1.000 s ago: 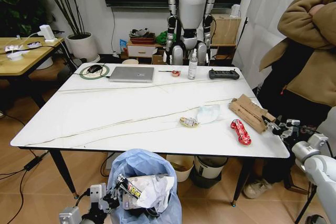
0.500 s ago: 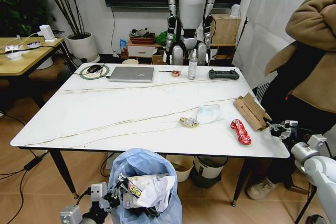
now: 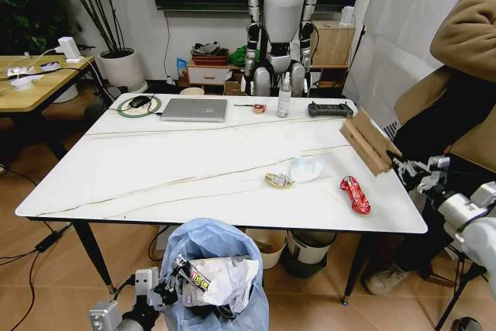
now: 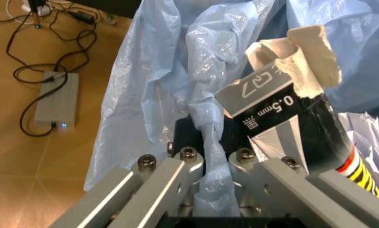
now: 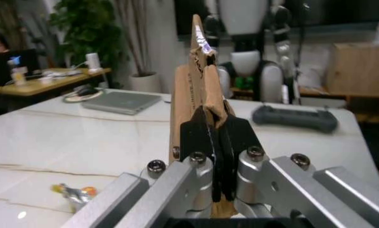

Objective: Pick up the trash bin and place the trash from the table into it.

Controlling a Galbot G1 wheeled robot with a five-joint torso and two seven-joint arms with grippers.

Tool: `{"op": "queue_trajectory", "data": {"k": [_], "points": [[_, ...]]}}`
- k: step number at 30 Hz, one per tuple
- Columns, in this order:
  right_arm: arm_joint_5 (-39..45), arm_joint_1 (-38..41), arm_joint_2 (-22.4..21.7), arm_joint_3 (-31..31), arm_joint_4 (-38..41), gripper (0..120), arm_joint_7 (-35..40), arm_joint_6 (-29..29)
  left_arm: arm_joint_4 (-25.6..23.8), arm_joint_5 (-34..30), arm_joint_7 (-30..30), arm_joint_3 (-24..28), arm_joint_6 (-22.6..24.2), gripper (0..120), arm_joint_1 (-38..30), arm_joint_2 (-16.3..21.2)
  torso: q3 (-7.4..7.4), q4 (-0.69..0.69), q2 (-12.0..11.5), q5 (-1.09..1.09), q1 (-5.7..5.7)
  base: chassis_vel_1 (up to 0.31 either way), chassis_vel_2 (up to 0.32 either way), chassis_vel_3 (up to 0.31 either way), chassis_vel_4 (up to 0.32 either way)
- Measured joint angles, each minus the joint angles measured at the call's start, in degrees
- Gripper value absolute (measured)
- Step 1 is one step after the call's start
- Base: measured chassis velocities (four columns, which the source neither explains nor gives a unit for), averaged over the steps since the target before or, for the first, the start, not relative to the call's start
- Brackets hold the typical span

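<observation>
My right jaws [image 5: 213,142] clamped the cardboard [image 3: 370,142] above the bench [image 3: 155,168] edge; my left jaws [image 4: 213,164] pinched the bin [image 3: 213,249] bag below. A thin edge grip risked the cardboard slipping before reaching the bin.

Even, diffuse indoor light is falling from above in the head view; the table [image 3: 155,160] is reflecting it softly, without hard glare, and casting only faint shadow onto the floor beneath. In the right wrist view, the room behind is going soft and dim while the cardboard piece [image 5: 199,90] is staying sharper. In the left wrist view, the bag of the trash bin [image 4: 170,80] is glinting with small crinkled highlights, evenly lit.
</observation>
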Motion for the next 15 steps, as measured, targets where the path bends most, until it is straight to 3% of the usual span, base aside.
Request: {"op": "queue_trajectory", "data": {"k": [2, 7, 15], "points": [[0.5, -0.8, -1.1, 0.1, 2.1, 0, 0.4, -0.1, 0.0, 0.0, 0.0, 0.0, 0.0, 0, 0.0, 0.0, 0.00, 0.00, 0.0, -0.02, 0.00, 0.000, 0.000, 0.000, 0.000], [6.0, -4.7, -7.1, 0.0, 17.9, 0, 3.7, -2.5, -0.3, -0.1, 0.0, -0.2, 0.0, 0, -0.1, 0.0, 0.00, -0.01, 0.0, -0.04, 0.00, 0.000, 0.000, 0.000, 0.000], [9.3, -7.7, -11.9, -2.9, 32.6, 0, 8.7, -5.7, -0.4, -0.2, 0.0, -0.4, 0.0, 0, -0.4, 0.0, 0.00, 0.00, 0.0, 0.02, 0.00, 0.000, 0.000, 0.000, 0.000]]}}
